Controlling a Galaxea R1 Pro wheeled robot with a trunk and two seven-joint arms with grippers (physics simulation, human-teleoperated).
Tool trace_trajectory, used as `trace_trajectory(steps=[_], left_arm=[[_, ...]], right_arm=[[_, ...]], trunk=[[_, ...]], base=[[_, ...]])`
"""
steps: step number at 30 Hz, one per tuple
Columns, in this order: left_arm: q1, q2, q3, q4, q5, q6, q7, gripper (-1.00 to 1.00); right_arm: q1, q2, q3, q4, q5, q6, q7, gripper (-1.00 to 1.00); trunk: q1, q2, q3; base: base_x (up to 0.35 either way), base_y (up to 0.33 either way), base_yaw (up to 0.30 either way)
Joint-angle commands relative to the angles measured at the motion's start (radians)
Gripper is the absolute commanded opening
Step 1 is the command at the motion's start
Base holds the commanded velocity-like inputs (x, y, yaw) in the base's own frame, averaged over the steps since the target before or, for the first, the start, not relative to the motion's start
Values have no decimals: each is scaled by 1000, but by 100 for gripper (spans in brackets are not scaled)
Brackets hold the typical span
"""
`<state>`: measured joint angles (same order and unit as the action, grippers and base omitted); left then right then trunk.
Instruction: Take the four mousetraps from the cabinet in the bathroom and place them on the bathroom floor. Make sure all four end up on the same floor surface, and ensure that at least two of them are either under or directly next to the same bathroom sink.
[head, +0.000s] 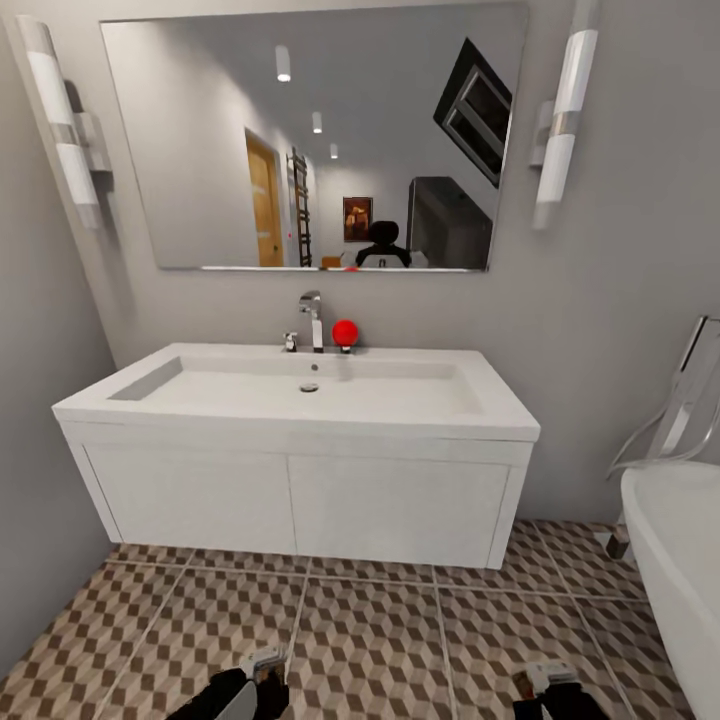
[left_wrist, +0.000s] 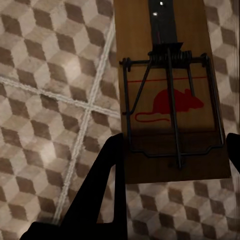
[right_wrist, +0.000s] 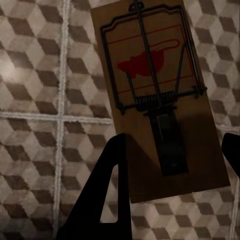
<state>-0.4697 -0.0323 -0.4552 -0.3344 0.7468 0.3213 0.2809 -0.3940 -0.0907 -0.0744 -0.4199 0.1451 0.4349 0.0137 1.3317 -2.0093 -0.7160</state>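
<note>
Facing sink (head: 300, 395), bathtub (head: 680, 545) beside, left claw (left_wrist: 172, 150) pinching mousetrap (left_wrist: 170, 100), right claw (right_wrist: 172, 155) pinching another mousetrap (right_wrist: 155, 95)

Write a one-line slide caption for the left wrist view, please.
Left gripper holding a wooden mousetrap above the patterned bathroom floor.

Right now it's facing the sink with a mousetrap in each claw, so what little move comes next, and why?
Probably lower both arms and set the traps on the tiled floor just in front of the white vanity. The left gripper holds one mousetrap and the right gripper holds another mousetrap, both above the tiles, and the sink stands directly ahead.
</note>
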Motion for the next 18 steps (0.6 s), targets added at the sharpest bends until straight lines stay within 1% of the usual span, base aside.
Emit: trace_trajectory(steps=[1,4,7,18], left_arm=[[0,0,-8,-18,8,15,19,-100],[0,0,-8,-59,6,43,48,-100],[0,1,-7,-75,4,49,54,-100],[0,1,-10,-90,2,53,59,-100]], right_arm=[[0,3,-5,-4,10,5,2,-100],[0,8,-5,-14,11,5,-3,-100],[0,9,-5,-17,11,7,-7,-100],[0,10,-5,-32,8,11,-3,-100]], trunk=[[4,-8,-4],[15,-29,-14],[27,-50,-23],[69,-127,-58]], base=[[0,0,0],[0,0,0],[0,0,0],[0,0,0]])
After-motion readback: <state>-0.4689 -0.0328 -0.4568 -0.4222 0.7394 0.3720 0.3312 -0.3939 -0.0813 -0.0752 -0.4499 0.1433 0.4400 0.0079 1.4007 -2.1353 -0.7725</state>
